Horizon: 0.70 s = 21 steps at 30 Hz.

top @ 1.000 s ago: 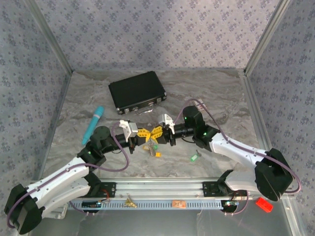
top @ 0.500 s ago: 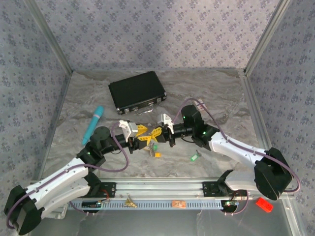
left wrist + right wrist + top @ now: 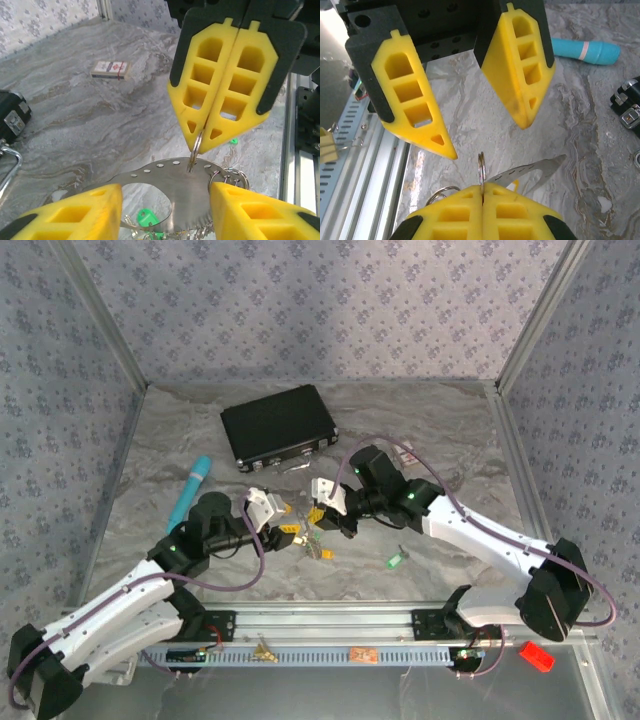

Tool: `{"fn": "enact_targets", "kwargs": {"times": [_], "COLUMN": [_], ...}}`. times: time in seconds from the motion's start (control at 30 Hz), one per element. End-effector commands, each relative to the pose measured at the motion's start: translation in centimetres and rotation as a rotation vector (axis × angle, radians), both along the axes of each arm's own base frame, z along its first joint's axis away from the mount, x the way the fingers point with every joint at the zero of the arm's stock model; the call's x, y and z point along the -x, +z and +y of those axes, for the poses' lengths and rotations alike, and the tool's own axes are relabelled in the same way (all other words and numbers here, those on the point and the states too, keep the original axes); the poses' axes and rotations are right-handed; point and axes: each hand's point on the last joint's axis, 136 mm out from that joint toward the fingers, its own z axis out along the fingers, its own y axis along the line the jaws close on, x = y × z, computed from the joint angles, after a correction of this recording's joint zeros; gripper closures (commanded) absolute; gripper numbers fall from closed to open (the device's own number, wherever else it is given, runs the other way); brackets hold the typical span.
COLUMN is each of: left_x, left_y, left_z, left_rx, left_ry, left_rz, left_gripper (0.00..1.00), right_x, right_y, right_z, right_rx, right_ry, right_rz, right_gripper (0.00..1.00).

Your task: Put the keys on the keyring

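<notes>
The marbled desk [image 3: 450,420] carries a black case [image 3: 278,427] at the back and a teal stick [image 3: 190,490] on the left. Over its middle, the left end effector [image 3: 489,139] has its fingers apart. Facing it, the right end effector [image 3: 202,142] is pressed together on a small ring [image 3: 481,165] that touches a thin holed plate [image 3: 165,175]. The keyring [image 3: 200,231] chain shows under that plate. Most keys [image 3: 321,549] hang in the air just below the two end effectors. One green key [image 3: 397,560] lies apart to the right.
</notes>
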Motion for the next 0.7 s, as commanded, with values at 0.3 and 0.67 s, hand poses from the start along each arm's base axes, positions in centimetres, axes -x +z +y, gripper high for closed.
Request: {"fn": "enact_targets", "kwargs": {"times": [0.3, 0.67], "left_x": [0.9, 1.5], "left_y": [1.2, 0.5], "left_z": [-1.7, -1.5], "left_rx": [0.042, 0.014], "left_ry": [-0.099, -0.125], "left_rz": [-0.034, -0.039], "left_gripper": [0.67, 1.00], "right_x": [0.8, 1.3], "right_y": [-0.5, 1.6], "right_z": [0.8, 0.4], "right_rx": [0.144, 0.031], "right_ry": [0.074, 0.069], "right_rz": [-0.077, -0.020], "right_gripper": [1.00, 0.91]}}
